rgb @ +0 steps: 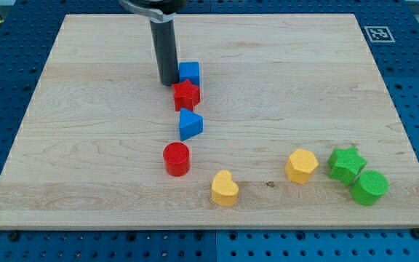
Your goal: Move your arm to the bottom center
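Observation:
My tip [169,82] rests on the board near the view's top, just left of a blue cube [189,73] and just above-left of a red star [186,94]. Whether it touches them cannot be told. Below the star lies a blue triangular block [190,124], then a red cylinder [176,159]. A yellow heart [224,188] lies near the view's bottom centre. A yellow hexagonal block [301,165] sits to its right.
A green star [346,163] and a green cylinder [369,187] sit at the view's lower right. The wooden board [86,145] lies on a blue perforated table [413,87]. A marker tag [377,33] sits off the board's top right corner.

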